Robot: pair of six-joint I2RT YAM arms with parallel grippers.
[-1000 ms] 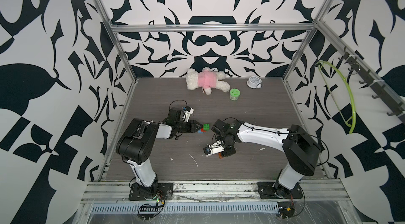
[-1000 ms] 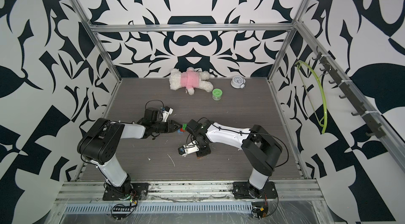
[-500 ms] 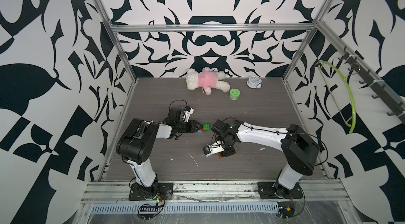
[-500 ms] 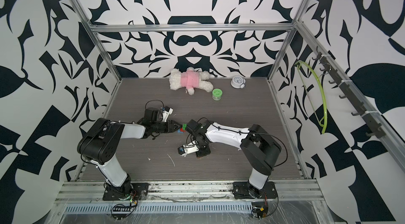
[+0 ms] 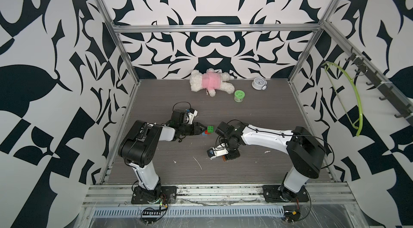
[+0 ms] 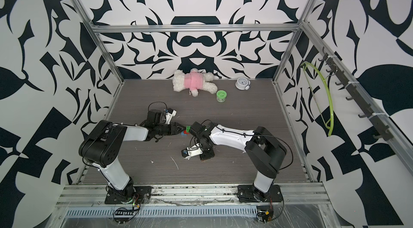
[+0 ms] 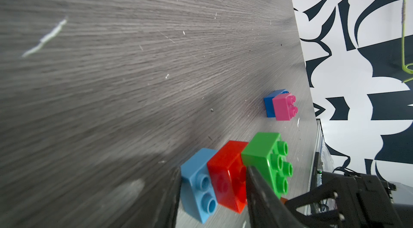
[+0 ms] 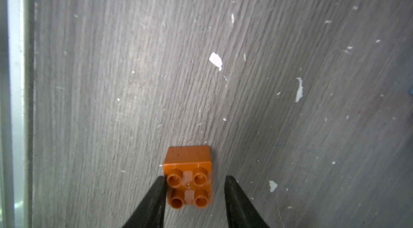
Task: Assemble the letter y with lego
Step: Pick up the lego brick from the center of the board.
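While my left gripper [image 7: 212, 171] clamps the joined row of light blue, red and green studded plastic bricks [image 7: 225, 162] at the middle of the grey wood-grain desk [image 7: 134, 59], my right gripper [image 8: 196, 178] is spread around the square orange studded plastic brick [image 8: 187, 160] nearer its front edge, one finger [image 8: 154, 200] touching. I cannot read the label on the round green tub [image 5: 239, 95].

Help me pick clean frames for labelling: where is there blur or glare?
Left wrist view: near tabletop smeared, left gripper soft, three-brick stack sharp. Right wrist view: orange brick sharp, pale sheen on tabletop, metal rail blurred. Both top views: sharp, evenly lit.
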